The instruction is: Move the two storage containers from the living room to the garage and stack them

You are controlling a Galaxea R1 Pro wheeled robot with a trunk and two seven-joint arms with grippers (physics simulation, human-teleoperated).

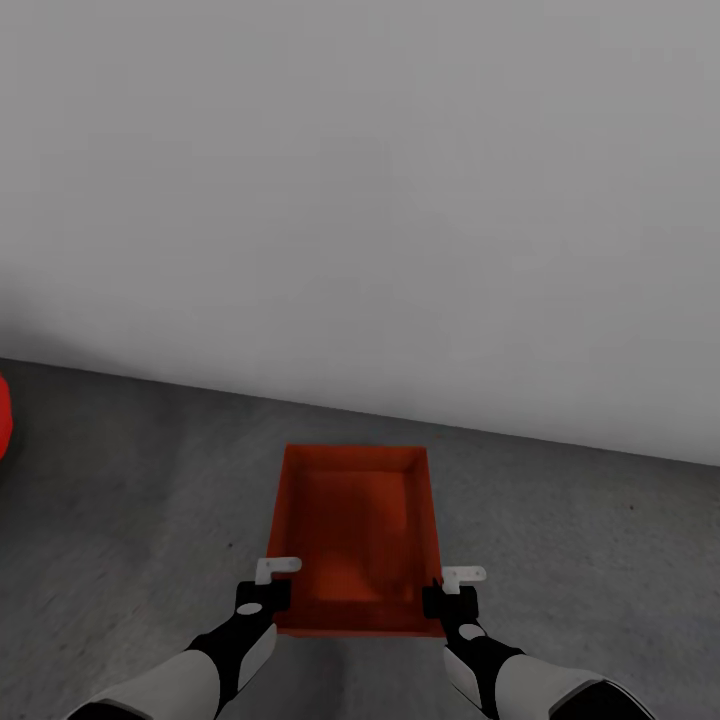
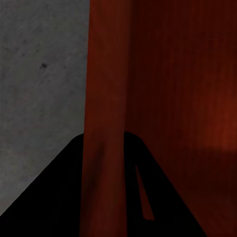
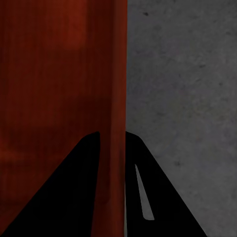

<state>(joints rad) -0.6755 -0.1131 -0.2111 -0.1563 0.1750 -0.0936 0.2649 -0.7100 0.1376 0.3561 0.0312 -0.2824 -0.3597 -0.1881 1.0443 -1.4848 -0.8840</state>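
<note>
Both arms reach forward from the near edge of the head view, and each ends at a near corner of the storage container (image 1: pixel 355 535). On the left, the left hand (image 1: pixel 264 597) sits at the container's near-left corner; on the right, the right hand (image 1: pixel 450 600) sits at its near-right corner. Seen from the left wrist, the container's thin orange-red side wall (image 2: pixel 106 123) runs straight between the two dark fingers (image 2: pixel 54 197), one finger outside the wall and one inside, so the left hand is pinching that wall. From the right wrist the same shows: the right side wall (image 3: pixel 116 98) passes between the fingers (image 3: pixel 163 197), and the right hand is pinching it.

That container is an open rectangular bin, orange-red, with its long sides running away from the robot. Nothing lies inside it; only its bare bottom shows. Whether it rests on the floor (image 1: pixel 600 540) or hangs just above it cannot be told.

Dark grey mottled floor spreads to left and right of the container. A plain white wall (image 1: pixel 400 200) rises on the far side. At the far left edge a small part of something red (image 1: pixel 4 418) shows, well apart from the container.
</note>
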